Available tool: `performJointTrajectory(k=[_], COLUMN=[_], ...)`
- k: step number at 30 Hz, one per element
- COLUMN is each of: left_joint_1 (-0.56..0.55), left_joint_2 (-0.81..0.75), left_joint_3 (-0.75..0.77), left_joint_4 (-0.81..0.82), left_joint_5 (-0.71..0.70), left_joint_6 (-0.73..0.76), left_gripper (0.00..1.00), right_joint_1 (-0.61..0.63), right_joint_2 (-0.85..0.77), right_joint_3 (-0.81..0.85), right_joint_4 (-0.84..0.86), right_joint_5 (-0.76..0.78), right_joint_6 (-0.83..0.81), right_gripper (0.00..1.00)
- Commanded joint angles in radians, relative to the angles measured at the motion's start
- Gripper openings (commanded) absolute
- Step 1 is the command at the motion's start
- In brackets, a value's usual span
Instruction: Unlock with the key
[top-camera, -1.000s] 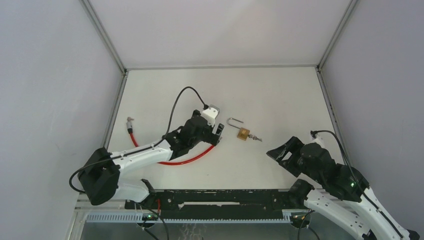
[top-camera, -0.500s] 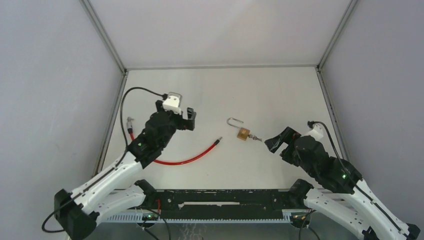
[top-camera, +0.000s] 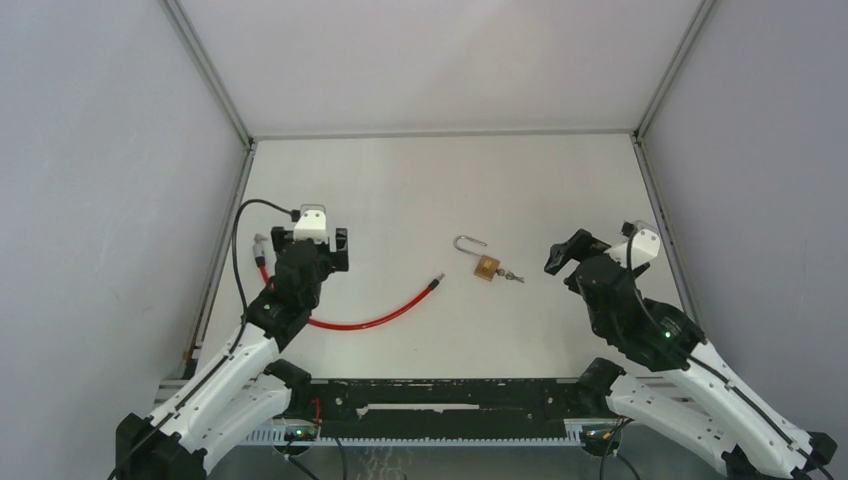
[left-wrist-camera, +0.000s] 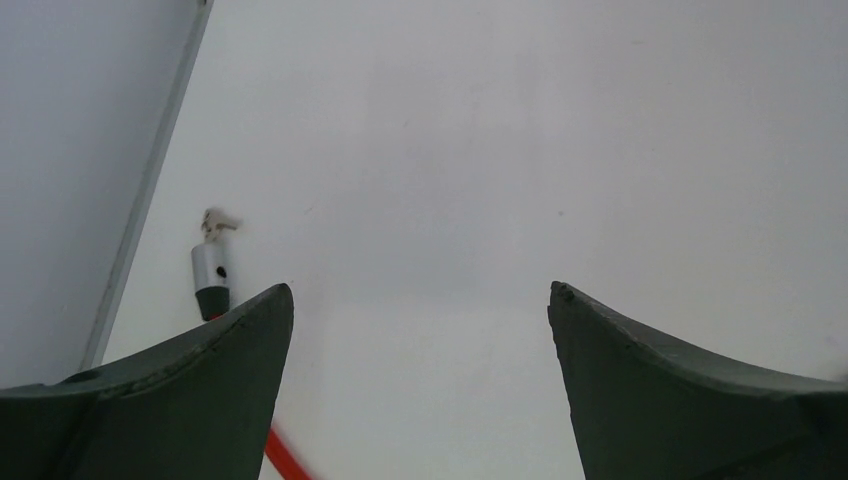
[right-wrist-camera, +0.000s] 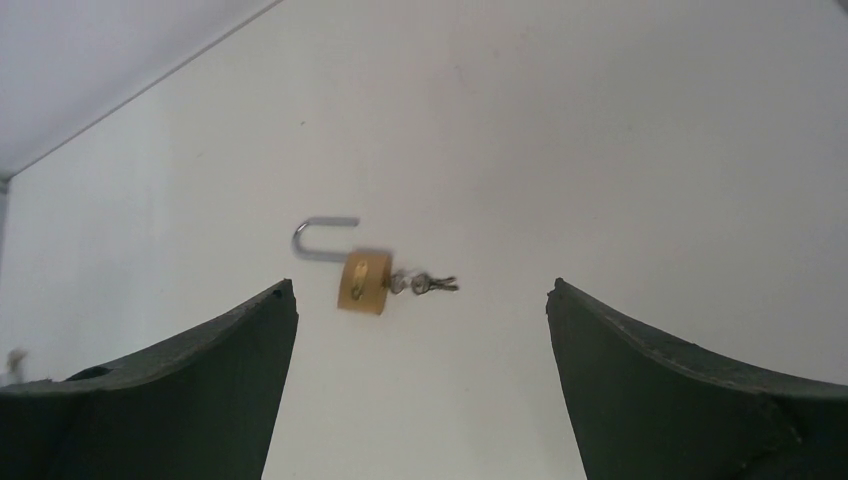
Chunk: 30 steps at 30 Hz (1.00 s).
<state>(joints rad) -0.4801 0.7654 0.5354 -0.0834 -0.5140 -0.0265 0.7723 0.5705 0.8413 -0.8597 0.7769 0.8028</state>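
Observation:
A brass padlock (top-camera: 487, 267) lies mid-table with its shackle (top-camera: 470, 242) swung open and the key (top-camera: 511, 276) stuck in its base. In the right wrist view the padlock (right-wrist-camera: 363, 281) and key (right-wrist-camera: 425, 284) lie ahead of my open, empty right gripper (right-wrist-camera: 420, 288). From above, my right gripper (top-camera: 583, 252) hovers to the right of the lock, apart from it. My left gripper (top-camera: 318, 252) is open and empty at the table's left, over the red cable (top-camera: 350, 322). Between its jaws in the left wrist view (left-wrist-camera: 420, 300) there is mostly bare table, with a short stretch of the red cable.
The red cable curves from a metal end (top-camera: 260, 243) near the left wall to its other tip (top-camera: 438, 281) left of the padlock. The metal end (left-wrist-camera: 210, 275) shows beside my left finger. Grey walls enclose the table on three sides.
My left arm has pulled back to the left, away from the padlock and the cable tip. My right gripper has moved further up the table, to the right of the lock.

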Motion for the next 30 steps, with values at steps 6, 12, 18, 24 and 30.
performJointTrajectory(k=[6, 12, 18, 24, 30], left_joint_1=[0.147, 0.239, 0.327, 0.408, 0.454], left_joint_2=[0.021, 0.093, 0.176, 0.259, 0.324], left_joint_3=[-0.116, -0.175, -0.210, -0.256, -0.287], left_joint_4=[0.218, 0.399, 0.560, 0.741, 0.865], left_joint_5=[-0.061, -0.016, 0.029, 0.126, 0.198], left_joint_6=[0.011, -0.002, -0.037, -0.048, -0.011], left_gripper=[0.97, 0.96, 0.95, 0.95, 0.95], right_joint_1=[-0.008, -0.173, -0.371, -0.593, -0.691], right_joint_2=[0.151, 0.161, 0.076, 0.132, 0.226], right_joint_3=[-0.036, -0.188, -0.406, -0.500, -0.582], right_joint_4=[0.250, 0.547, 0.874, 1.000, 1.195], right_joint_5=[0.289, 0.026, -0.317, -0.595, -0.703], right_joint_6=[-0.215, -0.500, -0.827, -0.792, -0.759], right_gripper=[0.99, 0.99, 0.99, 0.99, 0.99])
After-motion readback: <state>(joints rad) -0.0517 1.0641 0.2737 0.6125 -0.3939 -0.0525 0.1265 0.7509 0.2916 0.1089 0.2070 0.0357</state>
